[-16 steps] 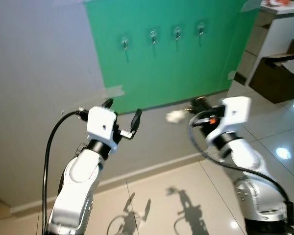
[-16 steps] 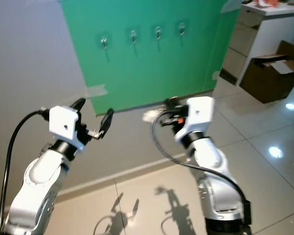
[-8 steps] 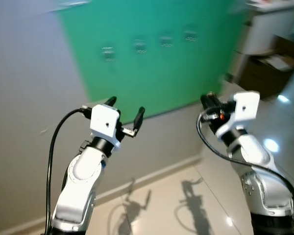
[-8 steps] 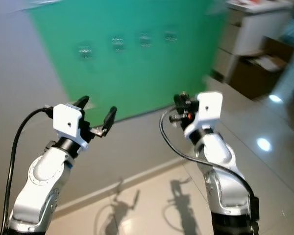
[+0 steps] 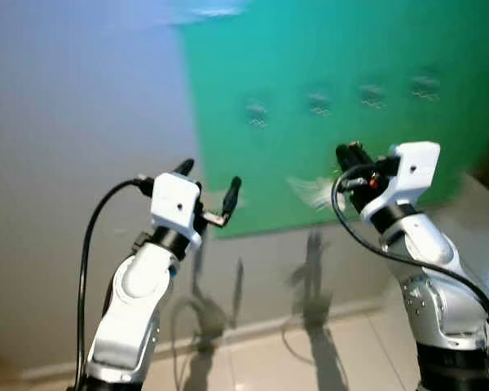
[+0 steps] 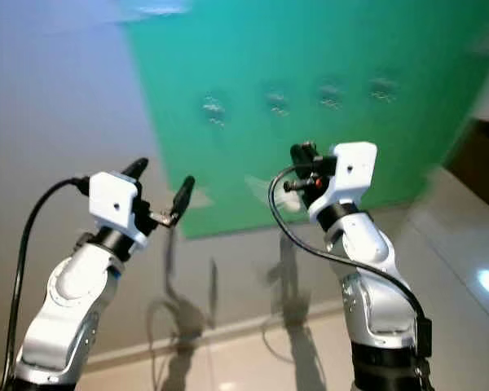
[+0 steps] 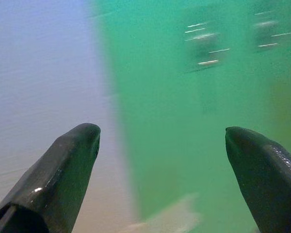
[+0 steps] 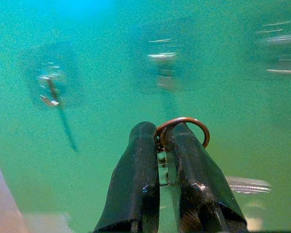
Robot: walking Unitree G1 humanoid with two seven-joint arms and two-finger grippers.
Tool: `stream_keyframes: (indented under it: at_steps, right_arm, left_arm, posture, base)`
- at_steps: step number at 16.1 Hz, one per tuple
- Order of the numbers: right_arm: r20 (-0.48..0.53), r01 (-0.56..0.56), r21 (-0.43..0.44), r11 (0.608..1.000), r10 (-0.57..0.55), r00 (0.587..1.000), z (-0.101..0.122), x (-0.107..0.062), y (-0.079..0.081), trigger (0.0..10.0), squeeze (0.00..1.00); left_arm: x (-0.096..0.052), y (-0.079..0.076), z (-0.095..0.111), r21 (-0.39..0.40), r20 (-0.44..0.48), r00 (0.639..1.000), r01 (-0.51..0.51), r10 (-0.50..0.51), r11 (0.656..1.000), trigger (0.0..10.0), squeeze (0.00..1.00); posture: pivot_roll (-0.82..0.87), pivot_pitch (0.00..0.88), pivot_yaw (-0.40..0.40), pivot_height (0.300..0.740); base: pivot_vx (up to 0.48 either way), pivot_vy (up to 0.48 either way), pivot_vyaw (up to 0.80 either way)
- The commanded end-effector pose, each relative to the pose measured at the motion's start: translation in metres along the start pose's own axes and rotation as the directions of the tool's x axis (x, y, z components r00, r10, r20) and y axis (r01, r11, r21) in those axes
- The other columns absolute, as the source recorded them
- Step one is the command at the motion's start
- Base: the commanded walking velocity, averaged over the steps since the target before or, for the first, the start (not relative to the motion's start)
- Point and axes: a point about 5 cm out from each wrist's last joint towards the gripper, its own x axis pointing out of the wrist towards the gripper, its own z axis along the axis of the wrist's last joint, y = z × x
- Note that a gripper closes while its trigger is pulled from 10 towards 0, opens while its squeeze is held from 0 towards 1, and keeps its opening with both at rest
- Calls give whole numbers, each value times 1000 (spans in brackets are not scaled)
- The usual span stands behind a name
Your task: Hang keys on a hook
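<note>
Head views, both blurred. A green panel (image 5: 342, 122) covers the wall ahead, with bare grey wall (image 5: 73, 147) to its left. Four hooks (image 5: 318, 103) sit in a row high on the panel, smeared by motion, detail lost. Left gripper (image 5: 208, 183) is raised before the panel's left edge, below the leftmost hook, its two black fingers spread wide with nothing between them. Right gripper (image 6: 303, 167) is raised before the panel, below the row of hooks and under the gap between the second and third. A pale blurred shape (image 5: 314, 194) hangs just beside its fingers on the panel side; what it is cannot be told. Arm shadows fall on the wall below the panel.

Left wrist view. Two dark fingertips (image 7: 70, 160) stand well apart, open air between them. Beyond lies the boundary of grey wall and green panel, hooks only streaks.

Right wrist view. The two black fingers (image 8: 136, 179) are pressed together, pinching the keys (image 8: 183, 127): a coppery ring stands up from the fingertips, something silvery trailing to one side. The panel is behind, hooks ahead and apart from the ring; one hook (image 8: 51, 92) shows fairly clearly.
</note>
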Motion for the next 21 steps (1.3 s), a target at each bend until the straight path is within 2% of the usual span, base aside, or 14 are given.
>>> stream_keyframes:
  at_steps: [1,9,13,16,21]
  right_arm:
    - [12,-16,21,1000,16,1000,4,3,2,10000,0]
    - [-11,-119,-14,993,119,993,7,-11,-2,10000,0]
    - [-29,-213,-6,977,212,977,3,-23,4,10000,0]
    - [-30,-305,30,952,305,952,-2,-33,17,10000,0]
    - [-9,-349,29,937,349,937,3,-33,24,10000,0]
  left_arm:
    - [-2,7,-1,9,-9,1000,-25,25,1000,10000,0]
    - [-4,2,0,48,-5,1000,-13,14,999,10000,0]
    - [-7,-2,1,61,-1,1000,-5,5,998,10000,0]
    - [-8,-2,1,64,-3,1000,-13,14,998,10000,0]
    - [-10,-2,1,71,-3,1000,-18,18,997,10000,0]
  posture:
    - [-17,0,12,740]
    - [-27,0,12,740]
    - [-30,0,11,740]
    - [-27,0,10,740]
    - [-24,0,7,740]
  base:
    - [0,0,0]
    - [0,0,0]
    - [0,-185,0]
    - [0,-286,306]
    - [0,-302,489]
